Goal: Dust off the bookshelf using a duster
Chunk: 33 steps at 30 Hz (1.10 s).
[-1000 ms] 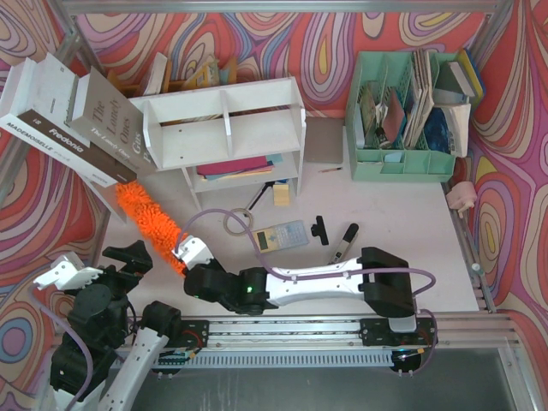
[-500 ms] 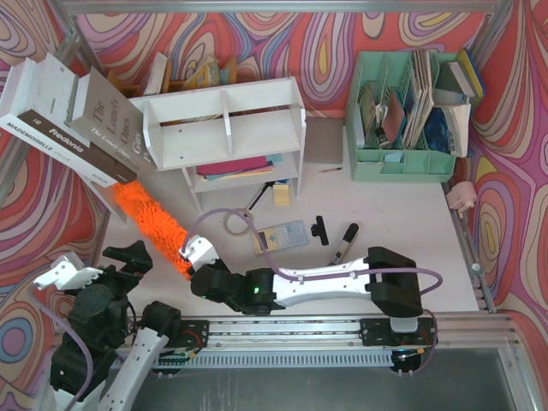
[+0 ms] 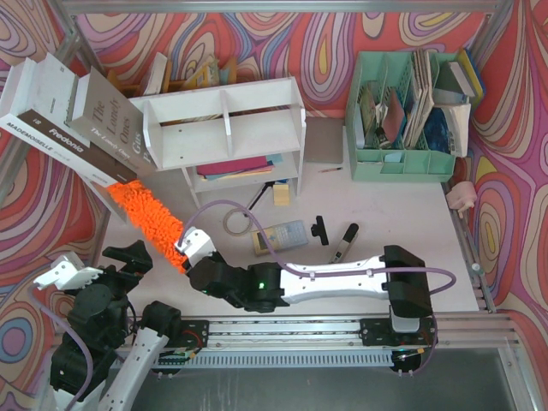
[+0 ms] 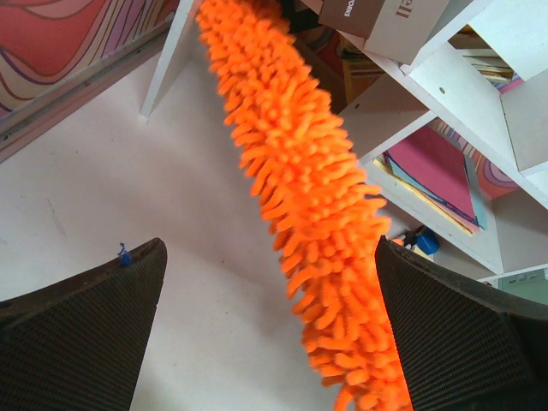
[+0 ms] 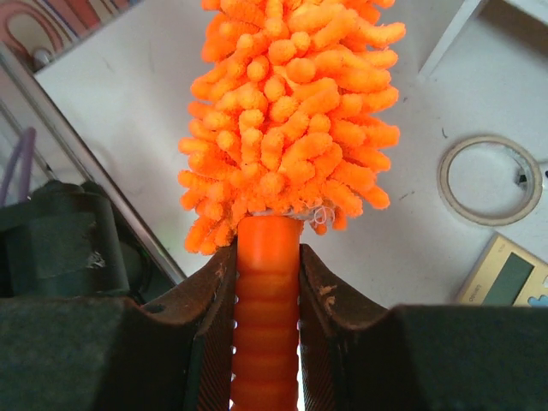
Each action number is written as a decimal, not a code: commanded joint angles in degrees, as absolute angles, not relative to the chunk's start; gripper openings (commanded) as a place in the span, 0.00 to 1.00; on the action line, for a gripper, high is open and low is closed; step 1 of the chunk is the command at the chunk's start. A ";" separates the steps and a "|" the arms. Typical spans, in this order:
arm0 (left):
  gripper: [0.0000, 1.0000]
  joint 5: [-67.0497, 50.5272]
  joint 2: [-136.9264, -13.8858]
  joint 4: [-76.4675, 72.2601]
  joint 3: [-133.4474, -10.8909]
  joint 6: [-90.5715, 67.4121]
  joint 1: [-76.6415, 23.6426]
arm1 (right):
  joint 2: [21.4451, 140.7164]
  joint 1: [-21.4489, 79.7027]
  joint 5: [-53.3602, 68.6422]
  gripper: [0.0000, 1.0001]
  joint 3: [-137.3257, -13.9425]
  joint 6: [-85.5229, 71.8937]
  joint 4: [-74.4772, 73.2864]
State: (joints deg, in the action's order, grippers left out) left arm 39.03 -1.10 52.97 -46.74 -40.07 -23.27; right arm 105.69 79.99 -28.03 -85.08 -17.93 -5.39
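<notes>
Orange fluffy duster [image 3: 147, 218] runs diag. above the worktop [image 3: 385, 214], from the right gripper [image 3: 182, 248] up-left to the left end of the white bookshelf [image 3: 227, 124]. Its tip sits under the leaning books [image 3: 68, 120]; can't tell if it touches. Right gripper is clamped tight on the ribbed orange handle [image 5: 265, 300], just below the fluff. Left gripper [image 3: 128, 255] is spread wide w/ nothing held, high at near-left, duster ahead of it. Tape ring [image 5: 490, 180] lies flat on the worktop.
</notes>
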 commanded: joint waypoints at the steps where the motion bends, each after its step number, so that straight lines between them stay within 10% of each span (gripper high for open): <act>1: 0.99 39.12 -0.27 52.29 -46.41 -39.64 -23.54 | 101.87 80.95 -28.53 0.00 -84.90 -16.65 -0.01; 33: 0.99 39.16 -0.26 52.12 -46.23 -39.48 -23.55 | 105.05 81.96 -29.66 0.00 -83.82 -18.45 -1.10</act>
State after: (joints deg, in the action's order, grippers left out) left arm 39.03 -1.10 52.97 -46.72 -40.07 -23.27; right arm 101.69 81.41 -30.24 -83.59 -17.93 -4.21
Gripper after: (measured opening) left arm 0.985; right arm 0.333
